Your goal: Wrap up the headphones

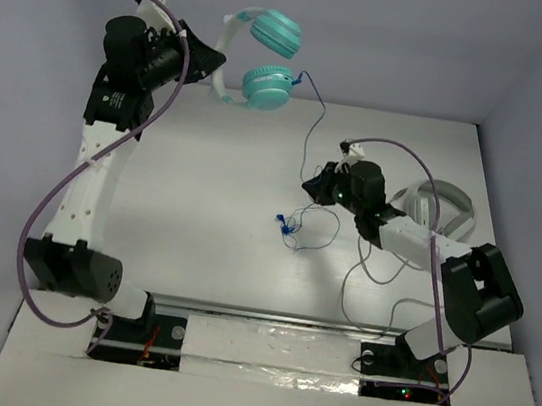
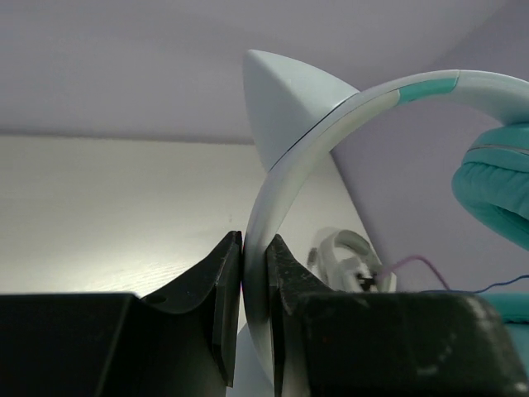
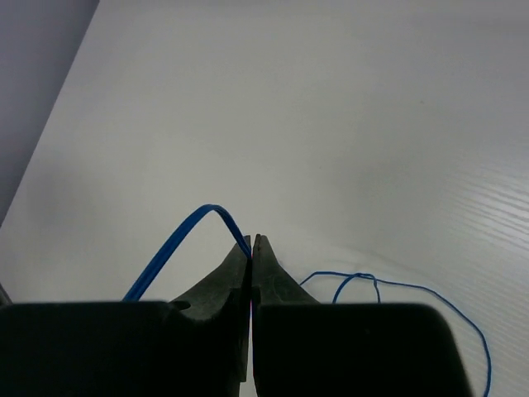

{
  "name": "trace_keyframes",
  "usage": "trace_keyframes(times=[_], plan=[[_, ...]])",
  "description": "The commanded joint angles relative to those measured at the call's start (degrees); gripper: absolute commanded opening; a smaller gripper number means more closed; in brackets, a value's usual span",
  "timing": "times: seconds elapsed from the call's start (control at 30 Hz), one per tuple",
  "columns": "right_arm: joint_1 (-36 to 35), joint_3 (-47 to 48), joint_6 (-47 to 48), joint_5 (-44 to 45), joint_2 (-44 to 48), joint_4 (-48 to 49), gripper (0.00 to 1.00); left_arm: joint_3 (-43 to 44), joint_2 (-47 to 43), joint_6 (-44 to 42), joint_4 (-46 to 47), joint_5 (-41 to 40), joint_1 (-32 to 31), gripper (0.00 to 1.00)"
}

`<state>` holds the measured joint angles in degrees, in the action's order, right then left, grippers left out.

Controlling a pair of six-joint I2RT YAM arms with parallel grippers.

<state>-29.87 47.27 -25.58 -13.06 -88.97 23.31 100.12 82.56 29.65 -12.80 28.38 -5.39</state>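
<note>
The wrist view shows the right hand (image 3: pixel 251 241) pinching the cord (image 3: pixel 169 248).

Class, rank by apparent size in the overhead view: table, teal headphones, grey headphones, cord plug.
table
teal headphones and grey headphones: unsure, since the teal pair is raised toward the camera and the grey pair partly hidden
plug

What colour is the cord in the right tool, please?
Blue cord, clearest in the right wrist view.
</note>
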Motion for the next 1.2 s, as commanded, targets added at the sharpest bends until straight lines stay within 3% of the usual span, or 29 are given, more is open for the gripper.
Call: trace_keyframes(times=[0.0,0.27,0.43,0.6,0.8,0.9,1.03,1.17], plan=[[-0.98,6.68,-0.70,6.53,-1.63,-17.45,0.00,-5.45,3.12,6.03,9.10,-3.24,2.84,0.00],[-8.97,11.17,1.50,18.49,-1.74,-34.10,0.00,-23.29,0.85,11.84,21.13,-14.83,4.33,0.00],[-20.02,17.85,6.06,25.80,2.13,-47.02,0.00,-28.38,-0.83,6.74,19.83,-26.95,-1.99,0.00],[-26.55,29.45,11.15,32.64,3.01,-60.63,0.00,-33.05,-1.61,3.32,20.35,-31.45,-7.70,0.00],[-27.88,40.34,17.48,35.02,2.40,-69.97,0.00,-37.71,-1.70,-4.15,21.32,-28.39,-13.24,0.00],[-27.88,42.64,19.51,37.13,2.13,-71.91,0.00,-38.77,-2.67,-6.96,20.27,-21.90,-14.91,0.00],[-27.88,43.52,20.40,41.70,2.83,-72.53,0.00,-34.57,-3.38,-12.15,13.08,-14.25,-14.91,0.00],[-27.88,43.26,20.66,44.96,4.50,-72.44,0.00,-30.78,-3.90,-18.04,3.86,-11.86,-14.91,0.00]])
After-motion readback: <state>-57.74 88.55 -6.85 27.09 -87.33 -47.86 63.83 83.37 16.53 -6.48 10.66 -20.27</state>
